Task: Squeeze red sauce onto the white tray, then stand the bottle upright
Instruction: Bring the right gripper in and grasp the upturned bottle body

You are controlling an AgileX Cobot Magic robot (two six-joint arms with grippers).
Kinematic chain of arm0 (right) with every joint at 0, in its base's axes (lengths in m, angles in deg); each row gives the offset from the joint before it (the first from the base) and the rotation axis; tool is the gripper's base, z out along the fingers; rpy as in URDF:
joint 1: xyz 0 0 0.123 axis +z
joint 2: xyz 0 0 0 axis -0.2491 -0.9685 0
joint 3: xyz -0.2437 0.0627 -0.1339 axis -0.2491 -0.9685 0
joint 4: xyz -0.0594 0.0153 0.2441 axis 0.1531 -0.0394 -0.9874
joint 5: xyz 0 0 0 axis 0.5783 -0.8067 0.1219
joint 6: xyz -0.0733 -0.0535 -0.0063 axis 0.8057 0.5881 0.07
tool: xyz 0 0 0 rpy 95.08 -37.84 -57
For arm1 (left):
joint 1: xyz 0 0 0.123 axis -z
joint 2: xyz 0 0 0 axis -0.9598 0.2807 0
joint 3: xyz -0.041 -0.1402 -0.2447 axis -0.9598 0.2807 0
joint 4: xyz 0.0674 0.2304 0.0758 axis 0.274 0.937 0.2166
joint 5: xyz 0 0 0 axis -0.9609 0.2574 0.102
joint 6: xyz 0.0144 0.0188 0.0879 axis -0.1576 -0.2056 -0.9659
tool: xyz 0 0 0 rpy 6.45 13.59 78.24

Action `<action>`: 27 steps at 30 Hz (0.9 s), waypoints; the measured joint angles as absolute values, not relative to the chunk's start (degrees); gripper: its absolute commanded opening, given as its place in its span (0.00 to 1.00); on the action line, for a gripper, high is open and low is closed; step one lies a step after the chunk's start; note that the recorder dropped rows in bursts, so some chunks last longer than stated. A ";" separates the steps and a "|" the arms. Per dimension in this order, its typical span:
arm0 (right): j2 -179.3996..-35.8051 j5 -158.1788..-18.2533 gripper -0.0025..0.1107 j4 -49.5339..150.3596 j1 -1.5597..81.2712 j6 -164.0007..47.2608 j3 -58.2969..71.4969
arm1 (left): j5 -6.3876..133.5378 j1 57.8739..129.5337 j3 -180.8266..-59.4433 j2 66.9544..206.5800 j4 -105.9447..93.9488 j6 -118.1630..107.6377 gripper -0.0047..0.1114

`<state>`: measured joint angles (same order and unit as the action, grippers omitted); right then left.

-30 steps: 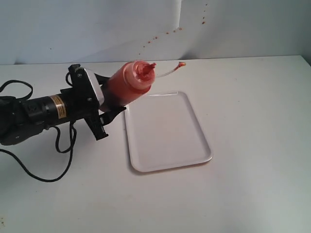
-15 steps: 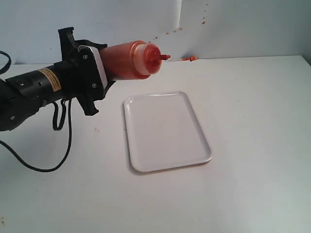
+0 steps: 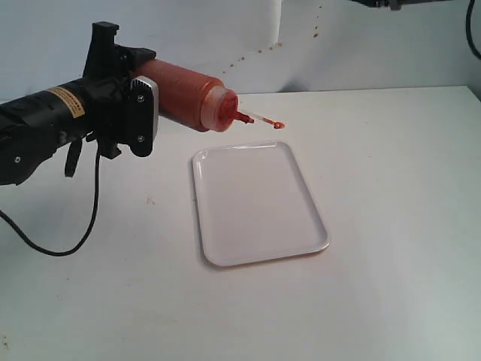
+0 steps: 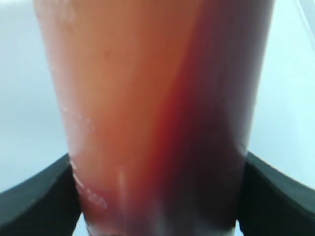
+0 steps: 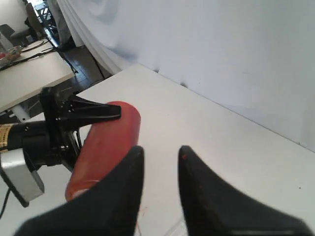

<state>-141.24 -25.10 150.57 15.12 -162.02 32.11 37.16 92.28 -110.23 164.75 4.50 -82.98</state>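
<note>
The bottle [image 3: 184, 94] is filling the left wrist view, cutting off its cap, and the arm's yellow label [image 3: 64, 101] is looking too tiny to read. The left gripper [image 4: 157, 196] is clamping the bottle's body, holding it tilted in the air with the nozzle [image 3: 259, 119] pointing toward the far edge of the white tray [image 3: 255, 195] on the counter [image 3: 391, 188]. The right gripper [image 5: 160, 187] is hanging up high, slightly parted and gripping nothing.
</note>
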 measured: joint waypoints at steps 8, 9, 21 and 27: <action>-144.94 -23.60 0.93 150.57 16.14 -155.39 32.11 | 36.68 92.38 -111.01 164.75 5.83 -96.26 0.04; -145.17 -23.60 0.93 150.57 16.47 -155.39 32.11 | 36.68 92.50 -111.01 164.75 5.92 -97.34 0.04; -150.95 -23.56 0.93 150.57 21.66 -155.26 32.11 | 34.92 98.27 -111.01 164.75 6.04 -105.59 0.04; -153.05 -22.71 0.93 150.57 23.77 -154.00 32.11 | 33.26 98.37 -111.19 164.75 6.04 -110.00 0.04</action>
